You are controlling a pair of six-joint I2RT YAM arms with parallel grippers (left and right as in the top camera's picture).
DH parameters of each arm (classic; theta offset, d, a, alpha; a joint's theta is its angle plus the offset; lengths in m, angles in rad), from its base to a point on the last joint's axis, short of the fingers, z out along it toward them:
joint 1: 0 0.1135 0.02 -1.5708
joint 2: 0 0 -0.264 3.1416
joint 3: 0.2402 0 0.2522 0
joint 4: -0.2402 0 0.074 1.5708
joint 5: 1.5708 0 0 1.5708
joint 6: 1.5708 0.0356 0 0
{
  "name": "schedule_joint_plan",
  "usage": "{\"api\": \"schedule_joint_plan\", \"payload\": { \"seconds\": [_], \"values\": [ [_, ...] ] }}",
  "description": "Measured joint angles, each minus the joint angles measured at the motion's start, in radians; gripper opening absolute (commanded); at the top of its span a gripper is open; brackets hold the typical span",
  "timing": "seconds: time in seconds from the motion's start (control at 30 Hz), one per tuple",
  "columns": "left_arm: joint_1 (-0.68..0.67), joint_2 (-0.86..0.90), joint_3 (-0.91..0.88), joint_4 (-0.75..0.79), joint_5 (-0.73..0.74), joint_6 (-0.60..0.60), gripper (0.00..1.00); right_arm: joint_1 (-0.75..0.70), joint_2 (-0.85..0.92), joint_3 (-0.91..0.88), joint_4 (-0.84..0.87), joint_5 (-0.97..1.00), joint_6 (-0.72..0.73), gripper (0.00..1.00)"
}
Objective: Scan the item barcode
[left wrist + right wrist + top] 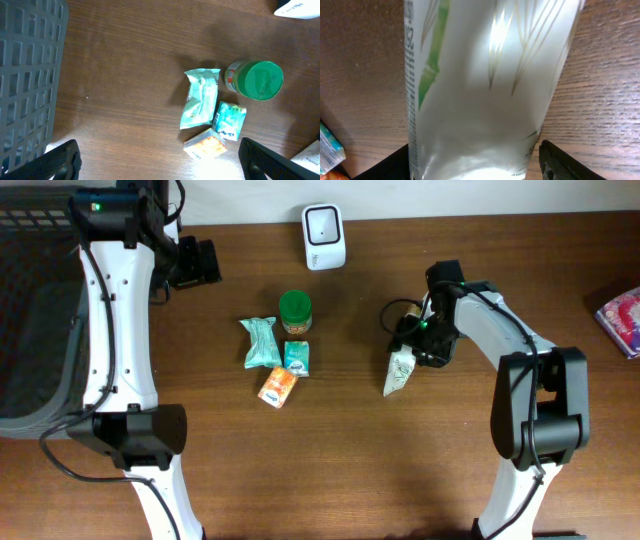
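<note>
Overhead: the right gripper (418,340) is sitting at the far end of a white pouch (399,371), which is lying right of centre. Left wrist: the left gripper (160,162) is gaping, released. Right wrist: the pouch is filling the space between the claw's fingers, and whether they are grasping it cannot be told.

Wears white shells along left arm (118,320) and right arm (490,325), black at joints and bases. Carries a green light (97,207) up top, looping black cables (60,460), matte black fingers (55,160).
</note>
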Motion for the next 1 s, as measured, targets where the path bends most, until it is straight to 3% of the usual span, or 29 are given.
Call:
{"api": "schedule_joint_plan", "payload": {
  "seconds": [0.03,0.07,0.1,0.13,0.17,0.3,0.4,0.47,0.6,0.63,0.77,1.0],
  "values": [
    [0.000,0.000,0.000,0.000,0.000,0.000,0.99,0.010,0.000,-0.002,0.001,0.004,0.001,0.60],
    [0.000,0.000,0.000,0.000,0.000,0.000,0.99,0.024,0.000,-0.009,0.005,0.005,0.000,0.39],
    [0.000,0.000,0.000,0.000,0.000,0.000,0.99,0.039,0.000,-0.018,0.013,0.013,0.001,0.32],
    [0.000,0.000,0.000,0.000,0.000,0.000,0.99,0.050,-0.001,-0.022,0.019,0.015,0.005,0.13],
    [0.000,0.000,0.000,0.000,0.000,0.000,0.99,0.058,-0.002,-0.023,0.029,0.017,0.003,0.04],
    [0.000,0.000,0.000,0.000,0.000,0.000,0.99,0.062,-0.001,-0.021,0.019,0.014,0.004,0.04],
    [0.000,0.000,0.000,-0.001,0.000,0.000,0.99,0.064,0.005,0.057,-0.119,0.060,0.005,0.04],
    [0.000,0.000,0.000,-0.002,0.000,0.000,0.99,0.084,0.009,0.157,-0.231,0.215,0.012,0.04],
    [0.000,0.000,0.000,0.000,0.000,0.000,0.99,0.161,0.010,0.179,-0.304,0.475,0.050,0.05],
    [0.000,0.000,0.000,0.000,0.000,0.000,0.99,0.183,0.010,0.167,-0.291,0.517,0.059,0.16],
    [0.000,0.000,0.000,0.000,0.000,0.000,0.99,0.278,0.036,0.123,-0.251,0.597,0.094,0.38],
    [0.000,0.000,0.000,0.000,0.000,0.000,0.99,0.385,0.037,0.133,-0.216,0.587,0.104,0.52]
  ]
}}
